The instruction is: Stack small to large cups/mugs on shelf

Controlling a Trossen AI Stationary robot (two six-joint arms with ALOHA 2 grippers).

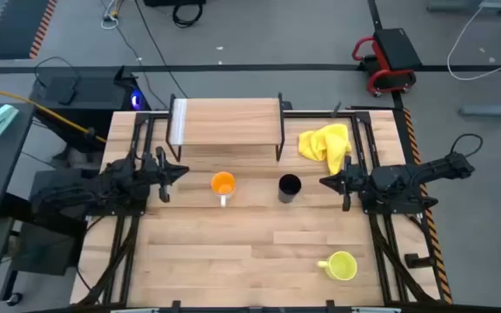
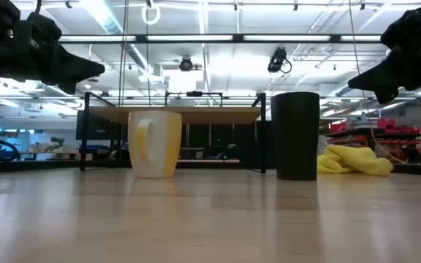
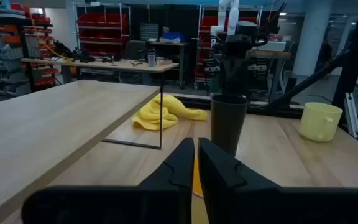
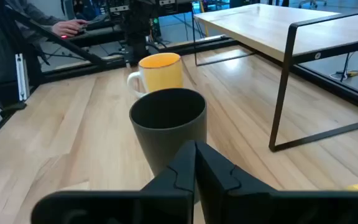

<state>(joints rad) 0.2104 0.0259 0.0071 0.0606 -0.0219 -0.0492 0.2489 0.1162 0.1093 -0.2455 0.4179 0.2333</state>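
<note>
Mugs, cup and cloth on tabletop between arms: left gripper [image 1: 174, 171] and right gripper [image 1: 327, 182] hover level, seemingly closed, empty.

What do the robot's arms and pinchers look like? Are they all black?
Yes, mostly. The left arm and right arm are dark, chunky and jointed. The left gripper and right gripper each have two flat black fingers. A black cable loops behind the right arm.
</note>
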